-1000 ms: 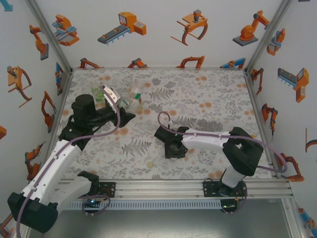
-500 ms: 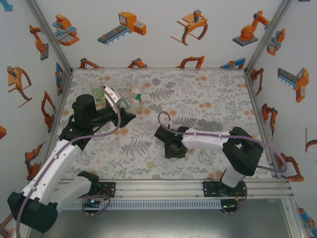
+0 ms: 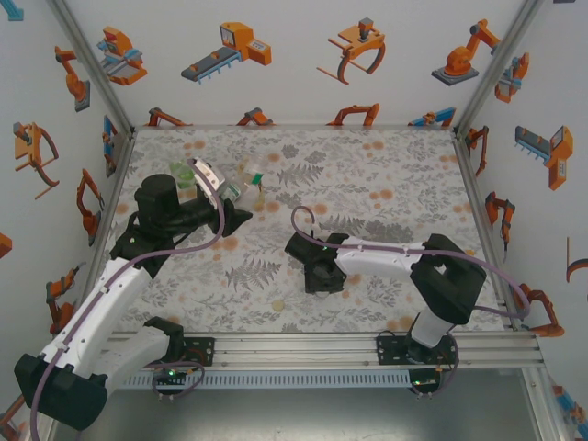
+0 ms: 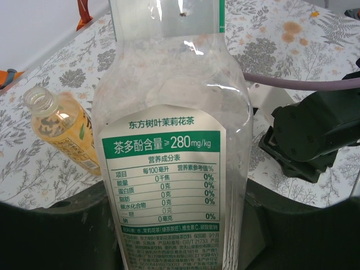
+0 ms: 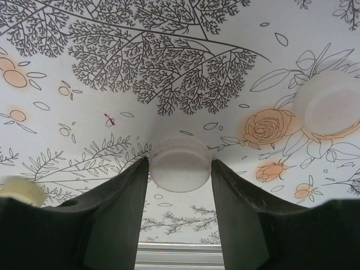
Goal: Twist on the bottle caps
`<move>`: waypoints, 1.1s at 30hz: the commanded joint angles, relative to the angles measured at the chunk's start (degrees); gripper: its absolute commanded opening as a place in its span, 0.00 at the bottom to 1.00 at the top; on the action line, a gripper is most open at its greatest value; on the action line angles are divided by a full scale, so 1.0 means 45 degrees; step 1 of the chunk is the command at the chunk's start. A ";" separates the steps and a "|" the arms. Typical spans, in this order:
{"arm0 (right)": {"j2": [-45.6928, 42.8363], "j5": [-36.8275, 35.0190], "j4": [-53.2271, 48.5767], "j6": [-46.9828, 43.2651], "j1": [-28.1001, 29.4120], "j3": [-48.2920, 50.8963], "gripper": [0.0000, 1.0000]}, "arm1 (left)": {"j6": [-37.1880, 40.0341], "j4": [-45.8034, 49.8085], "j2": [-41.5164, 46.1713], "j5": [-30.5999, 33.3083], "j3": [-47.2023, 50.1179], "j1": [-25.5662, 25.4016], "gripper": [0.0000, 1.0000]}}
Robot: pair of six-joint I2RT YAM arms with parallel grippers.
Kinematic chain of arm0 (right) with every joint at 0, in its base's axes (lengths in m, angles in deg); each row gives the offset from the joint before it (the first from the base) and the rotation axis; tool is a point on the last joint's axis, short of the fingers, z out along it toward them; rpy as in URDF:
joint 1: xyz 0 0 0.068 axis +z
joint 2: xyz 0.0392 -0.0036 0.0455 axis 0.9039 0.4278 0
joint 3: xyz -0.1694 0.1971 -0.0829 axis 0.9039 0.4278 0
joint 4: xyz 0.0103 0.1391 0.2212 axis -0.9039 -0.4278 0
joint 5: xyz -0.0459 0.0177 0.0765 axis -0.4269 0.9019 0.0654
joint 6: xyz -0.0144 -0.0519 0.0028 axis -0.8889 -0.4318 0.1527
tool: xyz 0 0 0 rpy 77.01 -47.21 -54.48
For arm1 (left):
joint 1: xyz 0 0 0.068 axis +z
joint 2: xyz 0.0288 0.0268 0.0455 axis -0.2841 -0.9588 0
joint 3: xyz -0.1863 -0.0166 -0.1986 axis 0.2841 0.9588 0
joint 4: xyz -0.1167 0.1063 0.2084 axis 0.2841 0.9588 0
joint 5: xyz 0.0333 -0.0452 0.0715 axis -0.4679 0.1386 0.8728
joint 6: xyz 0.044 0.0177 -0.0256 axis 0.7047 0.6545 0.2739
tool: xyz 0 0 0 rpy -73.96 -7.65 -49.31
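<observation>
The colourless bottle (image 4: 174, 169) is being gripped low on its labelled body by the left hand (image 3: 227, 191), closed around it, in the far left part of the table (image 3: 386, 184). Its long axis is running away from the wrist. The neck is cut off by the top of the left wrist view, so the mouth is probably uncapped, though that cannot be told for sure. The amber bottle (image 4: 59, 126) is standing just beside it, toward the left edge, with its neck open.

The white cap (image 5: 180, 165) is between the fingers (image 5: 115, 214) of the right hand (image 3: 322, 277), which is not yet closed on the cap's sides near the middle of the near edge. The cap is lying flat, its round face parallel to the table. The pale yellow cap (image 5: 19, 191) is resting just beside that hand, nearer the near edge.

The coming move is judged to turn on this: the held bottle is lying to the far left of the cap, well apart, so the cap is to be taken by the nearer right arm. The right forearm is stretched low over the table, wrist bent down; the left arm is reaching forward along the left edge.
</observation>
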 commanded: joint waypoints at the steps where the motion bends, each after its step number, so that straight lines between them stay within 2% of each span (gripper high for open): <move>1: 0.0713 -0.0551 -0.0223 -0.0205 -0.0120 0.0158 0.48 | 0.0046 -0.0160 0.0054 -0.0148 0.0043 -0.0063 0.07; 18: 0.0477 -0.0639 -0.0191 -0.0291 -0.0110 0.0274 0.42 | 0.0085 -0.0113 0.0021 -0.0148 0.0038 -0.0084 0.07; 24: -0.0401 -0.0760 0.0088 -0.0626 -0.0174 0.0566 0.40 | 0.0564 0.0374 -0.0095 -0.0006 -0.0090 -0.0283 0.06; 33: -0.3130 0.0555 0.0792 -0.2848 -0.1916 0.0999 0.37 | 0.1498 0.1128 -0.0441 0.0807 -0.0309 -0.0900 0.04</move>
